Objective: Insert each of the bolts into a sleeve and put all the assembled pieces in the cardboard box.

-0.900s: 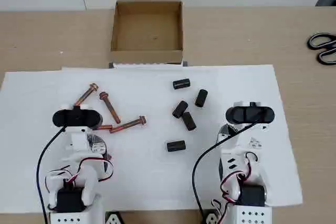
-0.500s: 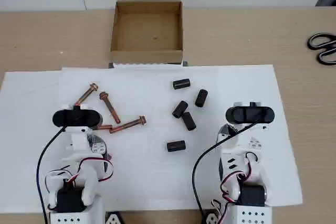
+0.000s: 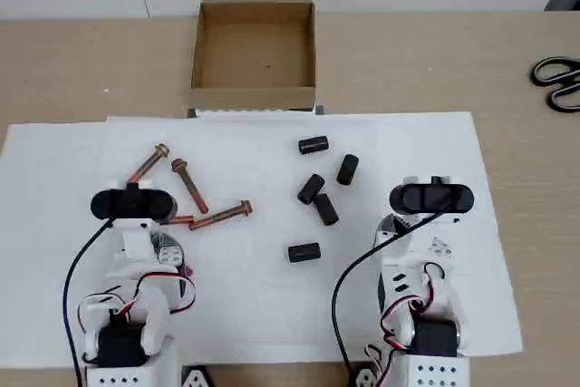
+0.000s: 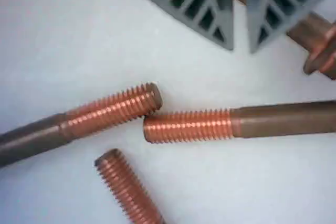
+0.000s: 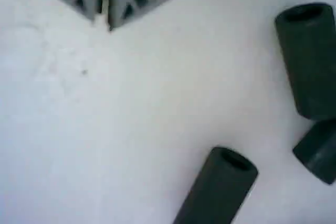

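Copper-toned bolts (image 3: pixel 222 215), 5 of them, lie on the white paper sheet (image 3: pixel 82 160) left of centre in the high view. One bolt (image 3: pixel 149 163) runs diag. w/ its head up-right, the next (image 3: pixel 190 185) has its head up-left, a third lies near-horiz. w/ its head to the right, a fourth (image 3: pixel 179 220) pokes out beside the left arm, and a fifth is mostly hidden under it. Five black sleeves (image 3: pixel 311 188) sit centre-right. The top one (image 3: pixel 314 145) and the bottom one (image 3: pixel 304 252) lie horiz., the others are tilted. The cardboard box (image 3: pixel 254 97) is open at top centre on the table (image 3: pixel 408 61), w/ scissors (image 3: pixel 557 79) at the far right edge. The left wrist view adds detail: bright threads on the bolt tips (image 4: pixel 113 109) and smooth browner shanks. Left gripper (image 4: pixel 240 45): fingers nearly together w/ a narrow slit, gripping nothing, w/ a bolt lying past them. The right wrist view shows the sleeves' (image 5: pixel 220 187) hollow bores and matte skin. Right gripper (image 5: pixel 105 19): fingers closed to a hairline, empty.
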Controlling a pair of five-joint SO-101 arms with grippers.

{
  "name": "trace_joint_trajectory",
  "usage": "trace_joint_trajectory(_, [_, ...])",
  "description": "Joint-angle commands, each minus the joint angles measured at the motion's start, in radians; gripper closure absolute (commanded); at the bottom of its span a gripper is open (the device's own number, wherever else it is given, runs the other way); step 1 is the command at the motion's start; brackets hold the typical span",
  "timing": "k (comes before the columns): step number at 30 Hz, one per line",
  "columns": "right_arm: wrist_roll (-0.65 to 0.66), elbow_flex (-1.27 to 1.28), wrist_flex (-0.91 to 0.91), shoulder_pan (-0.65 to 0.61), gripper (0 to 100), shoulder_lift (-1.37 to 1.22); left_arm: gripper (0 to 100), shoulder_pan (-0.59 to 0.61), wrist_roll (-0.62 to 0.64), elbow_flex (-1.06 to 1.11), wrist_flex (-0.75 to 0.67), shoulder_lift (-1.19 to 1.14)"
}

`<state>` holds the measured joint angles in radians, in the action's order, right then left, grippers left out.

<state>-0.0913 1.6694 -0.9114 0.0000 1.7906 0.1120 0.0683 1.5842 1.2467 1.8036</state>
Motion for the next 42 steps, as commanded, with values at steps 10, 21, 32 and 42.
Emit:
trace_joint_trajectory(10, [0.012,0.014,-0.005,0.007,99.5,0.015,99,0.002,-0.005,-0.004,-0.018,0.008])
trace_joint_trajectory(21, [0.012,0.014,-0.005,0.007,99.5,0.015,99,-0.006,-0.006,-0.004,-0.018,0.008])
trace_joint_trajectory(32, [0.012,0.014,-0.005,0.007,99.5,0.015,99,-0.005,-0.003,-0.004,-0.020,0.008])
trace_joint_trajectory(42, [0.012,0.014,-0.005,0.007,99.5,0.015,99,-0.025,-0.006,-0.004,-0.018,0.008])
